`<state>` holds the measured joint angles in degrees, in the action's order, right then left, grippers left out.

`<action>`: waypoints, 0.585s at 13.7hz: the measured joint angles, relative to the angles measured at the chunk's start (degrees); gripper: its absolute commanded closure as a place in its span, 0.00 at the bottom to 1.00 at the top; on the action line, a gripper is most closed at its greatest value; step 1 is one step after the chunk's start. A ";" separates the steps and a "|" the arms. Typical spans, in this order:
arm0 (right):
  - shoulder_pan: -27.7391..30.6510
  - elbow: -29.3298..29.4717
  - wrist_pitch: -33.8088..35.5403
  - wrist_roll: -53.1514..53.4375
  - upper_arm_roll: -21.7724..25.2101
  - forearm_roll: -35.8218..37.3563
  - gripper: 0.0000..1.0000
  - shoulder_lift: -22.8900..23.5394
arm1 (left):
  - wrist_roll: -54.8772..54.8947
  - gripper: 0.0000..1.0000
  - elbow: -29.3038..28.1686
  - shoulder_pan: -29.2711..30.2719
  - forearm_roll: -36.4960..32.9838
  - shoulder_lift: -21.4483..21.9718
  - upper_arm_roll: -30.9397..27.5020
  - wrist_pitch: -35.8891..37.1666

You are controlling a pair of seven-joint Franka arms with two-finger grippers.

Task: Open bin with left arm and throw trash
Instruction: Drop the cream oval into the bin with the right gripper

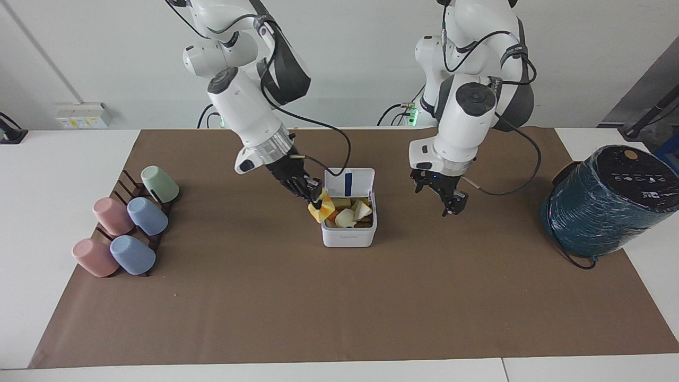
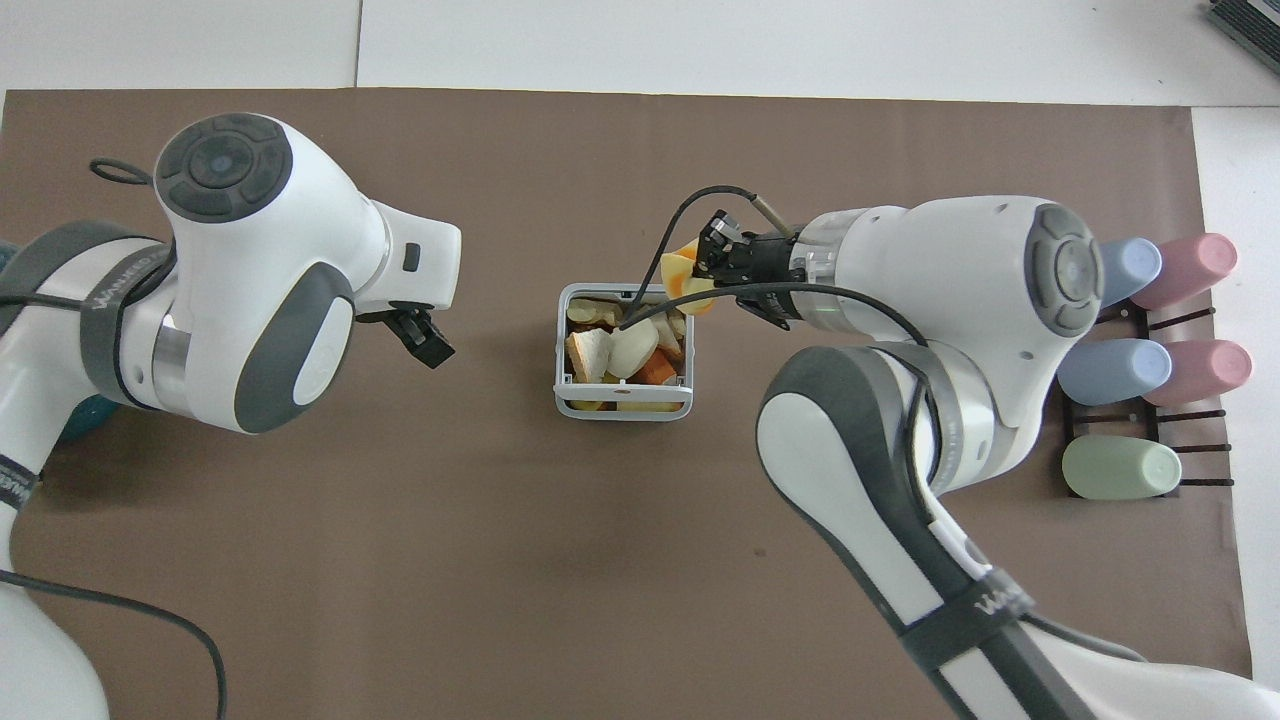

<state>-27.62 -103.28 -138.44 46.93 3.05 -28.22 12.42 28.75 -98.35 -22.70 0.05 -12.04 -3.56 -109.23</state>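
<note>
Yellow-orange scrap (image 1: 321,210) is clamped by the right gripper (image 1: 316,201) over the open bin's (image 1: 348,236) rim; the left gripper (image 1: 455,204) is held aside, finger state unclear.

I work in a robot lab: my two arms stand at a white table (image 1: 48,175) with brown paper (image 1: 339,297), before a bare white wall (image 1: 345,53)

Bin mouth partly occupied
The open bin (image 1: 348,233) is heaped with scraps; its upright lid (image 1: 348,183) blocks the robots' side.
</note>
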 measured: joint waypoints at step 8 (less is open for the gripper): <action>-5.57 -0.34 -2.86 2.87 0.00 -0.04 0.00 5.64 | -16.66 0.00 -1.69 10.29 0.00 3.24 -0.09 12.99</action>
<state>-33.19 -103.62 -141.30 49.80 3.05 -28.26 18.06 12.09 -100.05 -12.41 0.05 -8.80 -3.65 -96.24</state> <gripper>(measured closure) 0.736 0.000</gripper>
